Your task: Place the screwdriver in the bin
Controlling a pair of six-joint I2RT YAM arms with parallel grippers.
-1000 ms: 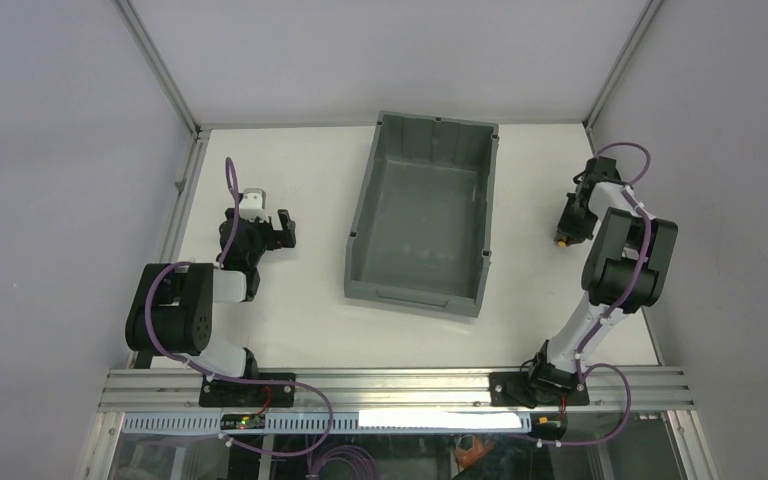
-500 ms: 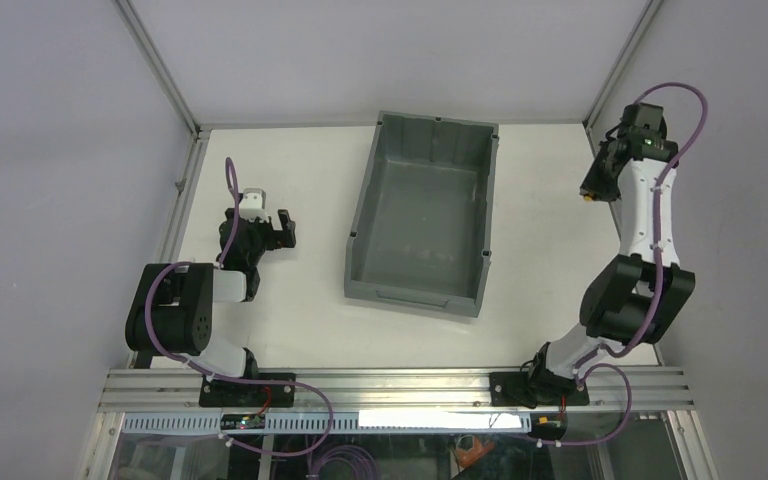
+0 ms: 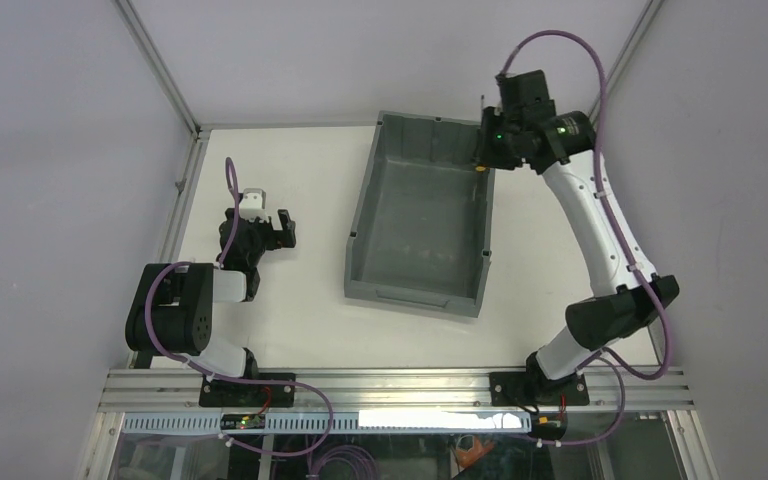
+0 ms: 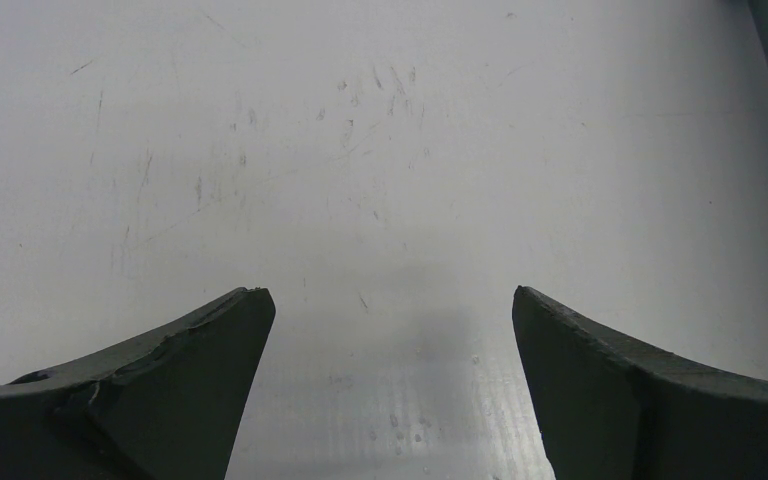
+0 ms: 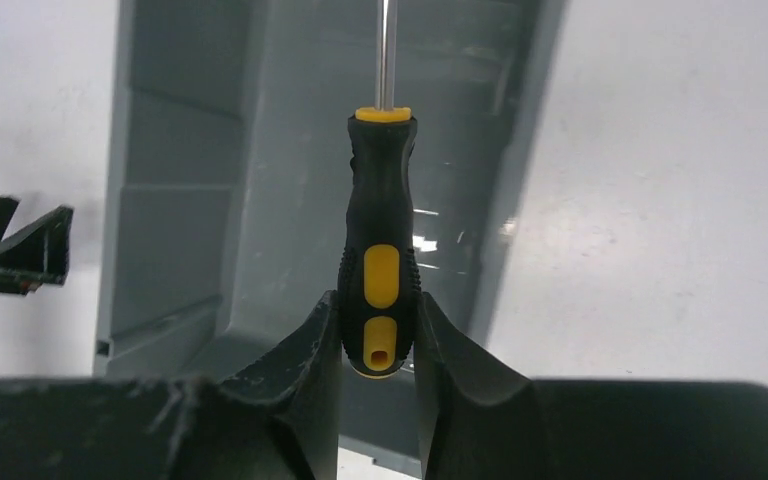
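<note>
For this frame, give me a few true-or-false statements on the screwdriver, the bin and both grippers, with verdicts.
1. The right gripper is shut on the handle of the screwdriver. True.
2. The screwdriver lies on the floor of the bin. False: it is held in the air near the bin's far right corner.
3. The left gripper is open, with nothing between its jaws. True.
4. The left gripper hangs over the bin. False: it is over the table, left of the bin.
</note>
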